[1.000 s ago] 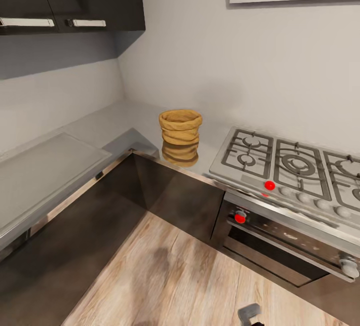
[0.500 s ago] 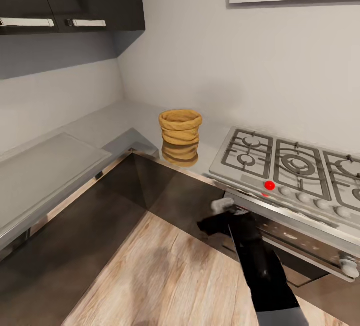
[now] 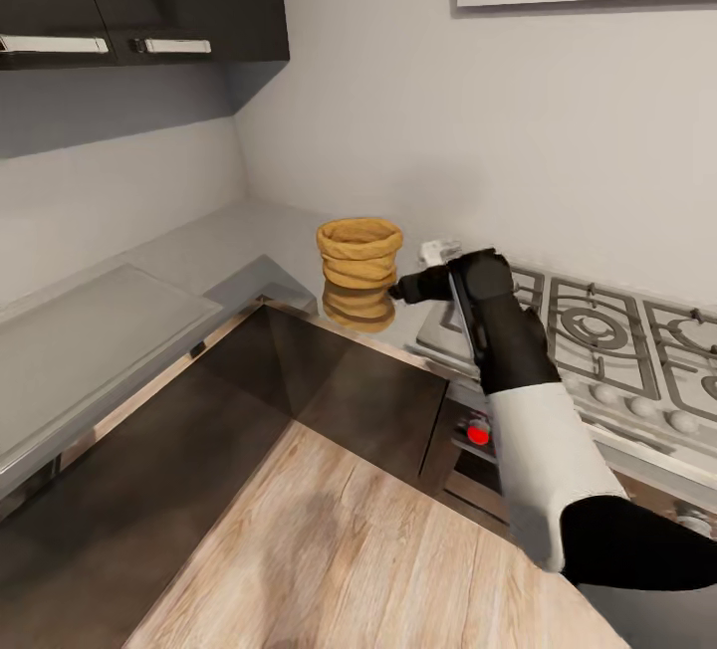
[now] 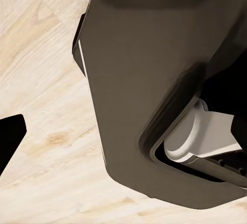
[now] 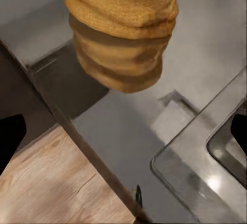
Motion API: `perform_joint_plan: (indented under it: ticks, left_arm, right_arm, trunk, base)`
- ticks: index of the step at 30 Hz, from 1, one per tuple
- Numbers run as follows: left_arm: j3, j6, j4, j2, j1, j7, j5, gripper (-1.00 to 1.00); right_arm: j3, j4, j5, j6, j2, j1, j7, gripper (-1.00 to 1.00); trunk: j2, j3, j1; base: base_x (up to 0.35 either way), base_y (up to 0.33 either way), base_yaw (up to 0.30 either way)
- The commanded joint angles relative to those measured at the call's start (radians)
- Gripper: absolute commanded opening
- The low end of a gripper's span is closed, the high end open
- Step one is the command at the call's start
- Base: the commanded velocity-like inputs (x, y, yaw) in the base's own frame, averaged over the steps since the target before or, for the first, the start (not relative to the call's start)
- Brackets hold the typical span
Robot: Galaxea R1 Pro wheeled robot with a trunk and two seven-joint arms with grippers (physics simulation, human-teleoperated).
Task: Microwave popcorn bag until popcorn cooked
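The bag (image 3: 359,274) stands upright on the countertop (image 3: 229,246), near its front edge and just left of the hob (image 3: 588,325), its rolled rim open at the top. The right arm (image 3: 528,410) reaches up from the lower right over the hob's near corner. The right gripper (image 3: 426,271) is level with the bag's middle, just beside its right flank; whether it touches cannot be told. Its jaws stand wide open, and it grips nothing. In the right wrist view the bag (image 5: 123,28) sits close ahead on the grey slab, its lower part in shadow. The left wrist view shows wood floor (image 4: 41,80) behind a dark robot part.
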Motion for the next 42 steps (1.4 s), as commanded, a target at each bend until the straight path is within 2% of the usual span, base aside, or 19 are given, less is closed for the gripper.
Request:
perform_joint_plan:
  ticks: [1,4,5,6,8,11,21,24,28,37,42]
  left_arm:
    - [0.001,-0.003,0.0,0.0,0.0,0.001,0.003,1.0]
    - [0.001,-0.003,0.0,0.0,0.0,0.001,0.003,1.0]
    - [0.001,-0.003,0.0,0.0,0.0,0.001,0.003,1.0]
    - [0.001,-0.003,0.0,0.0,0.0,0.001,0.003,1.0]
    - [0.001,-0.003,0.0,0.0,0.0,0.001,0.003,1.0]
    - [-0.001,-0.003,0.0,0.0,0.0,0.001,0.001,1.0]
    - [-0.006,-0.002,-0.001,-0.002,0.0,0.0,-0.003,1.0]
    - [0.001,-0.003,-0.005,0.0,0.0,0.002,-0.002,1.0]
    - [0.001,-0.003,-0.005,0.0,0.0,0.002,-0.002,1.0]
    - [-0.001,-0.002,-0.003,0.0,0.0,0.001,-0.004,1.0]
    - [-0.001,-0.002,-0.003,0.0,0.0,0.001,-0.004,1.0]
  right_arm:
    - [-0.033,0.066,0.01,0.003,0.0,-0.053,-0.013,1.0]
    - [-0.11,0.218,0.011,0.003,0.0,-0.156,-0.095,1.0]
    - [-0.119,0.248,0.012,0.003,-0.012,-0.177,-0.13,1.0]
    - [-0.124,0.269,0.012,0.003,-0.036,-0.197,-0.162,1.0]
    - [-0.128,0.295,0.012,0.003,-0.072,-0.231,-0.193,1.0]
    - [-0.129,0.308,0.012,0.003,-0.087,-0.253,-0.207,1.0]
    - [-0.13,0.303,0.01,0.003,-0.086,-0.259,-0.208,1.0]
    - [-0.147,0.306,0.007,0.003,-0.07,-0.241,-0.217,1.0]
    - [-0.153,0.297,0.006,0.003,-0.07,-0.219,-0.215,1.0]
    - [-0.158,0.29,0.003,0.003,-0.073,-0.168,-0.21,1.0]
    - [-0.182,0.277,0.001,0.003,-0.074,-0.165,-0.209,1.0]
  trunk:
    - [-0.001,-0.001,0.0]
    - [-0.001,-0.001,0.0]
    - [-0.001,-0.001,0.0]
    - [-0.001,-0.001,0.0]
    - [-0.001,-0.001,0.0]
    - [-0.001,-0.001,0.0]
    - [-0.001,-0.001,0.0]
    - [-0.001,-0.001,0.0]
    - [-0.001,-0.001,0.0]
    - [-0.001,-0.001,0.0]
    - [-0.001,-0.001,0.0]
  base:
    - [0.0,0.0,0.0]
    - [0.0,0.0,0.0]
    - [0.0,0.0,0.0]
    - [0.0,0.0,0.0]
    - [0.0,0.0,0.0]
    - [0.0,0.0,0.0]
    - [0.0,0.0,0.0]
    - [0.0,0.0,0.0]
    - [0.035,0.0,0.0]
    - [0.272,-0.11,0.0]
    - [0.294,-0.14,0.0]
